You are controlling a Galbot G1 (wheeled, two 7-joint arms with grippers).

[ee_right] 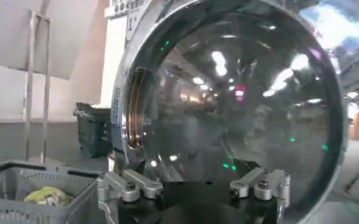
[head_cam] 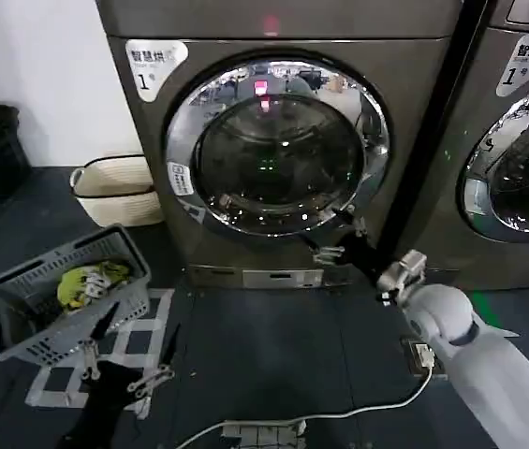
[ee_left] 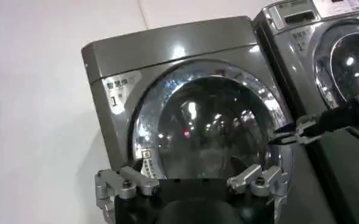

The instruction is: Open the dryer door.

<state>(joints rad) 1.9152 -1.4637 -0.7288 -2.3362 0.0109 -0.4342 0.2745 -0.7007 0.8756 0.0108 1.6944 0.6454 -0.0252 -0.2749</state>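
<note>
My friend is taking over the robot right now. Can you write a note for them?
The left end effector is open, low and away from the dryer.
The right end effector is open, at the lower right rim of the door.
The door looks shut.
Done: reaching to the rim.
Left to do: grip the rim and pull the door open.

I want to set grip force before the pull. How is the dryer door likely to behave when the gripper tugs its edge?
The dryer door has a polished chrome rim, so fingers may well slip. It looks stiff, glass in a thick frame, and should swing as one piece rather than flex. The right gripper sits at its lower right edge.
</note>
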